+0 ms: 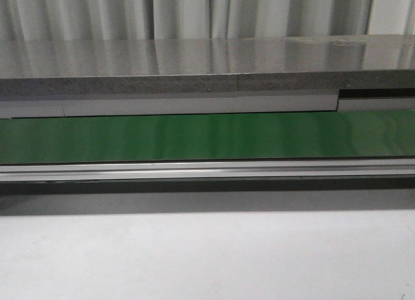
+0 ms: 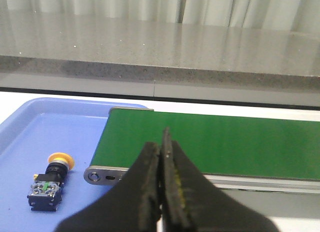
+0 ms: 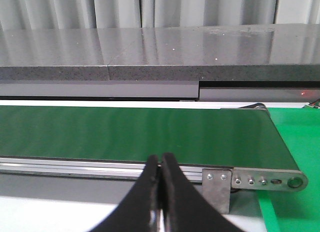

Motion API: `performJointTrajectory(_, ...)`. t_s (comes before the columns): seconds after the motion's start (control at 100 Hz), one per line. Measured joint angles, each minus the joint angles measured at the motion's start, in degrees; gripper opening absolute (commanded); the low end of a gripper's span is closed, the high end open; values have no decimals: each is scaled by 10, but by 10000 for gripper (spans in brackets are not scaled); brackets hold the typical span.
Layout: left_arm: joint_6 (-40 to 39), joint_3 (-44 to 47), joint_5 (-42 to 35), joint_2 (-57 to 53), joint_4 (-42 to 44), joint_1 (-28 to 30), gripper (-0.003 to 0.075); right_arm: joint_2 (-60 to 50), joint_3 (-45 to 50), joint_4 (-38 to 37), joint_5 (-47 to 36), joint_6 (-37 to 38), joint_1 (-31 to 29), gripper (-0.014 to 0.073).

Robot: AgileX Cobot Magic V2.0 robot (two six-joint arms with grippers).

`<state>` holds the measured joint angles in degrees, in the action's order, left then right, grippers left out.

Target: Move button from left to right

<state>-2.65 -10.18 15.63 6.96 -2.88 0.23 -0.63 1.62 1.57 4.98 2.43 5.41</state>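
Button work awaits you — the yellow-capped black push-button switch (image 2: pixel 49 181) lies in the blue plastic tray (image 2: pixel 30 132), untouched; both black grippers, left (image 2: pixel 162 164) and right (image 3: pixel 160 179), sit clenched, empty.

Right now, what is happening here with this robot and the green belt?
Nothing is being held yet. The button lies on its side in a blue tray beside the left end of the green conveyor belt. The left claw is shut and empty, short of the button. The right claw is shut too, in front of the belt near its right end.
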Motion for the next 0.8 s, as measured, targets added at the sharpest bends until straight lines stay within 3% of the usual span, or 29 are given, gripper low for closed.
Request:
performJointTrajectory(0.4,0,-244,279,251,62,0,-19,0,0,0,0,0,0,-68)
performJointTrajectory(0.8,0,-274,302,341,65,0,-19,0,0,0,0,0,0,-68)
